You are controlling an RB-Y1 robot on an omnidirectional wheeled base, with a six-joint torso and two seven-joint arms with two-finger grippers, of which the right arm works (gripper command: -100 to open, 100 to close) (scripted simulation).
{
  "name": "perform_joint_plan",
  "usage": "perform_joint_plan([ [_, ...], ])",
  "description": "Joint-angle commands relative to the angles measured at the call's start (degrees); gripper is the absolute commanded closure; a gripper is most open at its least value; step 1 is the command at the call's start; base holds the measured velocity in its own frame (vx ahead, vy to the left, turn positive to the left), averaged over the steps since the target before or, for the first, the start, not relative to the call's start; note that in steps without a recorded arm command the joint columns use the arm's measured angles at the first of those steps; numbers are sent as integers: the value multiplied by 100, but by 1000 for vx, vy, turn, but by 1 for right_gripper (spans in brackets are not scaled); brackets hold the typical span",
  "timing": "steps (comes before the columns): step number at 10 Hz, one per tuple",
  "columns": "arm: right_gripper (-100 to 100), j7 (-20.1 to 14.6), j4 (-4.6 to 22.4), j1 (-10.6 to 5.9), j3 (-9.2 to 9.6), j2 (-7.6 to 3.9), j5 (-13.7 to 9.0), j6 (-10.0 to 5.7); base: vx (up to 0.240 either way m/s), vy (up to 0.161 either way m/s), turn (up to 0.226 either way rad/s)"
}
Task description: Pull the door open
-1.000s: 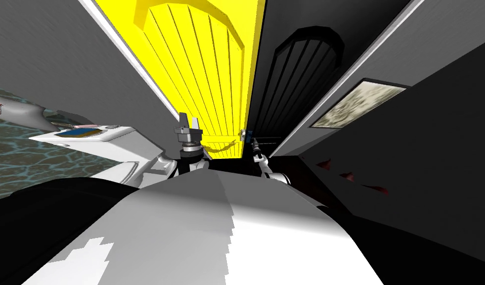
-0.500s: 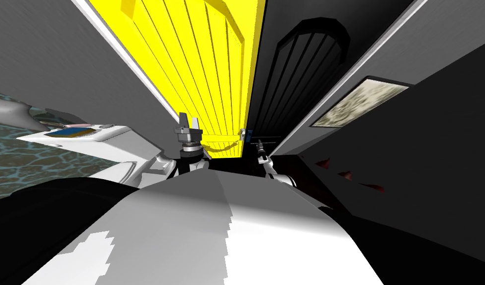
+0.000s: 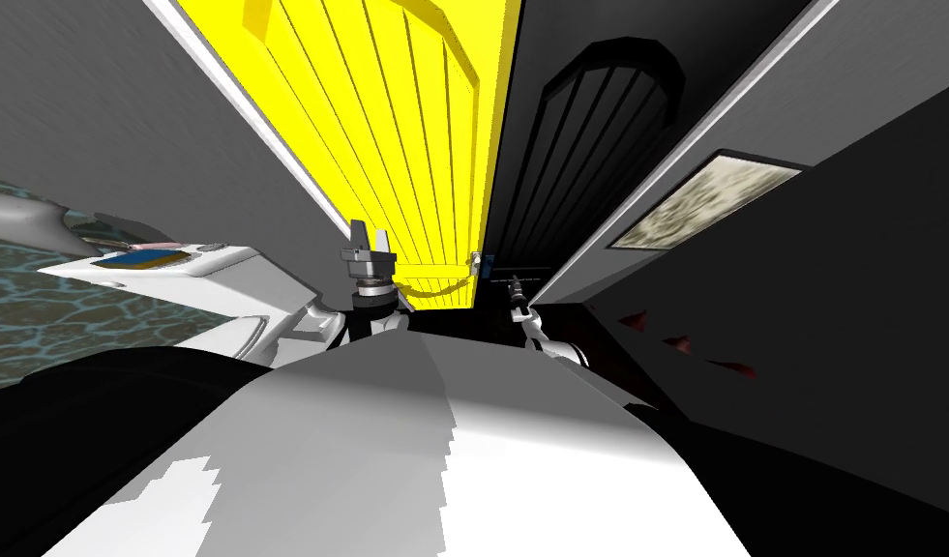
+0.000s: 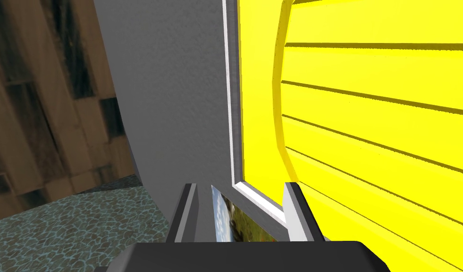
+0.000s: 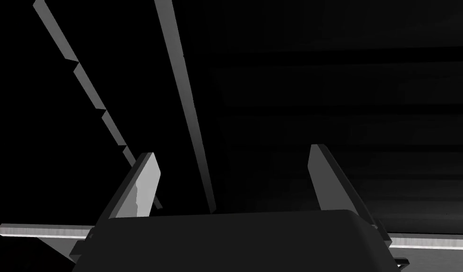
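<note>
A bright yellow plank door (image 3: 404, 126) stands straight ahead, and a dark, shadowed door leaf (image 3: 578, 145) joins it on the right. A small grey and blue handle (image 3: 479, 261) sits at the yellow door's right edge. My right gripper (image 3: 514, 285) hovers just right of and below the handle, apart from it. Its fingers are open before a dark planked surface (image 5: 320, 94) in the right wrist view, where the gripper (image 5: 237, 184) holds nothing. My left gripper (image 3: 369, 237) is open at the yellow door's lower left. It (image 4: 239, 212) faces the door (image 4: 367, 118) and its white frame (image 4: 231, 118).
A white unit (image 3: 172, 266) with a blue-topped item stands close on my left. A framed picture (image 3: 704, 203) hangs on the grey wall right of the door frame. Grey wall (image 3: 124, 97) flanks the door frame. Patterned stone floor (image 3: 37, 309) lies at far left.
My right gripper has drawn back to the right, away from the handle. My head view shifted a little. The left arm has not moved.
</note>
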Motion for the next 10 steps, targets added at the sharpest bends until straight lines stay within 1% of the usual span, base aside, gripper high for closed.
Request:
perform_joint_plan([
  [1, -100, -102, -74, 105, -35, -181, -29, -8, 58, 35, 64],
  [2, -100, -102, -74, 105, -35, -181, -29, -8, 60, 37, 24],
  [3, -100, -188, -32, 115, -60, -313, -54, -59, 85, 51, 89],
  [4, -100, -244, -14, 101, -58, -369, -64, -97, 127, 95, 143],
  [5, -100, -277, -8, 82, -47, -385, -66, -122, 178, 106, 143],
  [6, -100, -304, -10, 50, -25, -376, -64, -146, 208, 86, 135],
  [8, -100, -344, -31, -40, 45, -300, -47, -193, 192, 124, 177],
  [9, -100, -344, -31, -40, 45, -300, -47, -193, 123, 89, 53],
  [10, -100, -365, -127, -4, 53, -305, -42, -108, 45, 34, -1],
])
